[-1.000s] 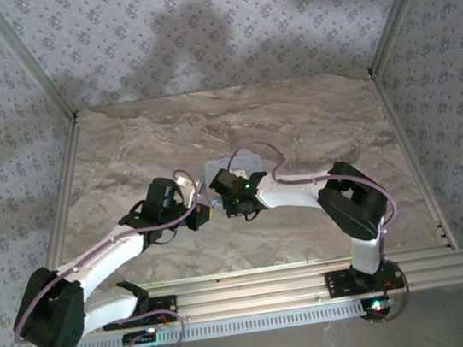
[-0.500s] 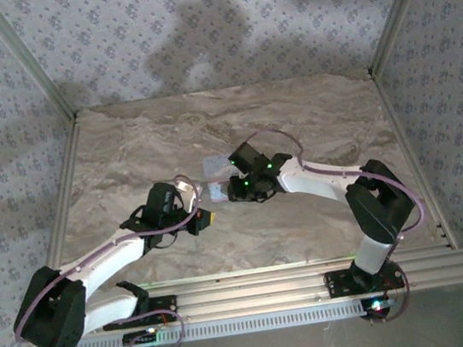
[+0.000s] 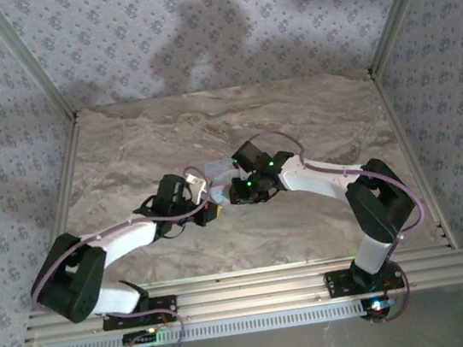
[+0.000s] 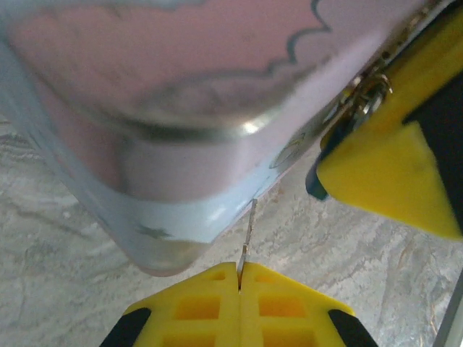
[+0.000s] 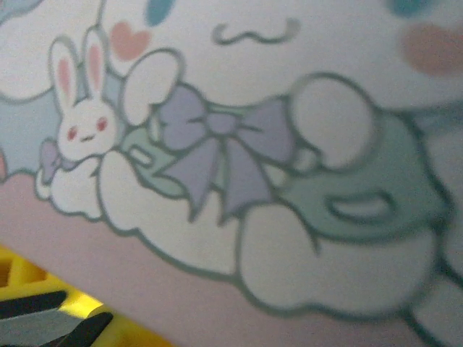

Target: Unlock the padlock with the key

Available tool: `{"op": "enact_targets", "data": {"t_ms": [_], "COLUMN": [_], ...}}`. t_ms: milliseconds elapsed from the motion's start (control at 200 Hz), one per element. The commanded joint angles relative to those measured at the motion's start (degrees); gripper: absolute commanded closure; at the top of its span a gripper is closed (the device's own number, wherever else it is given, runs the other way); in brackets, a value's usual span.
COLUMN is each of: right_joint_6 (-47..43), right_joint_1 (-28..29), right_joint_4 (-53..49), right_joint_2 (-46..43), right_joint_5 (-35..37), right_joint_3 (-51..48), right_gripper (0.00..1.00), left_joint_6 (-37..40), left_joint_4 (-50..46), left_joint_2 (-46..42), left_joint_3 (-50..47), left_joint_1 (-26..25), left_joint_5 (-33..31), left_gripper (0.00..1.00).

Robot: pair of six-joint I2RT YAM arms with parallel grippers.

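Observation:
My left gripper (image 4: 240, 266) is shut on the key (image 4: 249, 228), a thin metal blade sticking up between its yellow fingers. The blade's tip sits just under the edge of the tilted grey-blue tin (image 4: 181, 108). The padlock (image 4: 364, 94), a tiny metal and dark-blue piece, hangs at the tin's edge to the right of the key. A yellow finger (image 4: 383, 173) of my right gripper is pressed against it. From above, the left gripper (image 3: 208, 209) and right gripper (image 3: 236, 193) nearly meet below the tin (image 3: 218, 172). The tin's cartoon lid (image 5: 253, 144) is very close in the right wrist view.
The marble tabletop (image 3: 125, 154) stretches open to the back and both sides. Patterned walls (image 3: 211, 29) and metal frame posts (image 3: 390, 22) close in the workspace. A slotted rail (image 3: 257, 291) runs along the near edge by the arm bases.
The right gripper swung back and right, then came in again to the tin's near edge, and the tin now sits tilted. The left arm reached forward, bringing the key up beside the right gripper.

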Motion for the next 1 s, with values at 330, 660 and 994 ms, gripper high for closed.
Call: {"op": "enact_targets", "data": {"t_ms": [330,660,994], "right_joint_6": [-0.46,1.78,1.87], "right_joint_1": [-2.62,-6.45,-8.16], "right_joint_4": [-0.06,0.84,-0.68], "right_joint_2": [1.08,-1.65,-4.79], "right_joint_5": [-11.67,-15.79,-18.63], "right_joint_3": [2.08,2.17,2.74], "right_gripper": [1.00,1.00,1.00], "left_joint_6": [4.50,3.59,0.67], "left_joint_4": [4.04,5.52,7.11], "left_joint_2": [-0.65,-8.76,-13.59], "left_joint_3": [-0.55,-4.80,-6.08], "left_joint_1": [3.17,0.58,-0.18], "left_joint_5": [4.04,4.57,6.17], "left_gripper": [1.00,1.00,1.00]}}
